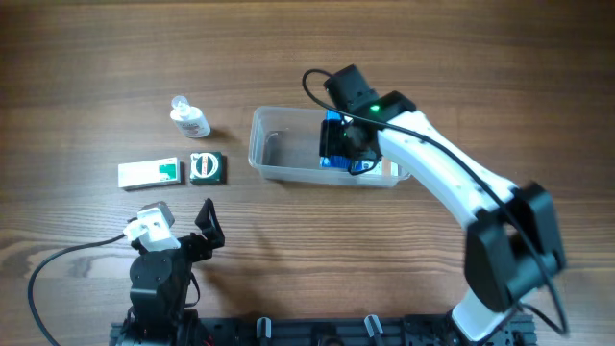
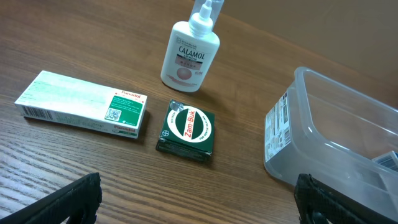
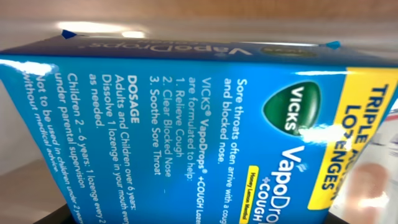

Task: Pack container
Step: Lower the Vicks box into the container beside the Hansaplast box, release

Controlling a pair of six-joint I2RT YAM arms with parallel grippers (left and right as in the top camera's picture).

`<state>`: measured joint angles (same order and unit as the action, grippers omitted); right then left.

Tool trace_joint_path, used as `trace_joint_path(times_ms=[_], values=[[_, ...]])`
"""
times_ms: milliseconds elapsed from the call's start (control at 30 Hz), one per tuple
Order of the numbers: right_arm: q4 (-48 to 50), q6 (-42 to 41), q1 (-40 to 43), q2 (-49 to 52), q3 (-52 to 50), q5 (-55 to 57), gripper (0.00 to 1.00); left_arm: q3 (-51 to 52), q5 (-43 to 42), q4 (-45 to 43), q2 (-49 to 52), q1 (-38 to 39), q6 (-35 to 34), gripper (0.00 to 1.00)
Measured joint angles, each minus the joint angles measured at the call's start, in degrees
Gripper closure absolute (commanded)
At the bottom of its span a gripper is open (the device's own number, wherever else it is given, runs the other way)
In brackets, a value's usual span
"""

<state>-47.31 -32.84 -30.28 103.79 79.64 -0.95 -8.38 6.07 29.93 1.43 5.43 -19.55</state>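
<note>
The clear plastic container point(image 1: 274, 117) stands at the table's middle; its corner shows in the left wrist view point(image 2: 323, 124). My right gripper point(image 1: 354, 146) reaches down into its right half and is shut on a blue Vicks VapoDrops box point(image 1: 335, 139). That box fills the right wrist view point(image 3: 186, 124) and hides the fingers there. My left gripper point(image 1: 207, 226) is open and empty near the front edge point(image 2: 199, 208), its fingers wide apart, short of the small items.
Left of the container lie a white Calamol bottle point(image 1: 189, 118) point(image 2: 189, 56), a white and green box point(image 1: 150, 172) point(image 2: 84, 104) and a dark green Zam-Buk box point(image 1: 207, 167) point(image 2: 186, 130). Cables run by both arm bases.
</note>
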Motion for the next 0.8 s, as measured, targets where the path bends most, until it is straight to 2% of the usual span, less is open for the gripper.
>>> trace_joint_path(times_ms=[133, 267, 633, 800], values=[[0.0, 1.3, 0.0, -5.5, 0.0, 0.8, 0.29, 0.0, 0.0, 0.0, 0.0, 0.0, 0.0, 0.0], [0.0, 1.9, 0.0, -6.9, 0.0, 1.2, 0.29, 0.0, 0.0, 0.0, 0.0, 0.0, 0.0, 0.0], [-0.5, 2.1, 0.0, 2.6, 0.0, 1.2, 0.3, 0.0, 0.0, 0.0, 0.0, 0.0, 0.0, 0.0], [-0.6, 2.1, 0.0, 3.5, 0.0, 1.0, 0.29, 0.0, 0.0, 0.0, 0.0, 0.0, 0.0, 0.0]])
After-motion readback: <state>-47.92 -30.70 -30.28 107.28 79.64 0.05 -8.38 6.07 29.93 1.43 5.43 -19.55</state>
